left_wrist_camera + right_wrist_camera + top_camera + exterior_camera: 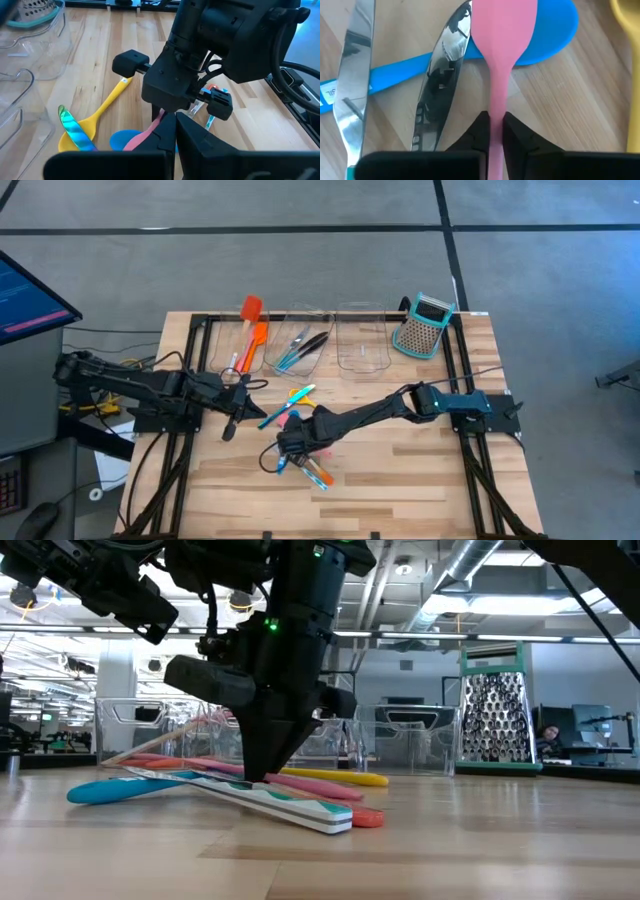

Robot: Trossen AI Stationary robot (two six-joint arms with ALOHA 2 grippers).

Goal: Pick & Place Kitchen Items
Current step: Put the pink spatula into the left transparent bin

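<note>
Several slim utensils lie in a loose heap mid-table: a pink spoon (pixel 502 30) with its bowl over a blue spoon (pixel 547 35), a yellow spoon (pixel 105 107), a shiny teal knife (pixel 75 132) and orange-tipped pieces (pixel 316 473). My right gripper (pixel 287 445) reaches down into the heap and is shut on the pink spoon. My left gripper (pixel 228 430) hangs shut over the table's left part, holding nothing, and faces the heap. Orange spatulas (pixel 252 330) stick out of the left clear bin (pixel 228 358). My right gripper pinches the pink spoon's handle (pixel 496 117), a little behind the bowl, between its two fingers (pixel 479 132). The fingers come steeply from above and lie across the handle. The spoon still lies flat, its bowl resting on the blue spoon's bowl.
Three clear bins stand in a row at the far side; the middle one (pixel 318 358) holds dark and blue utensils. A teal-and-grey box grater (pixel 424 326) stands far right. Two shiny metal pieces (pixel 437 90) lie beside the pink spoon. Bare wood lies toward the near edge (pixel 400 480).
</note>
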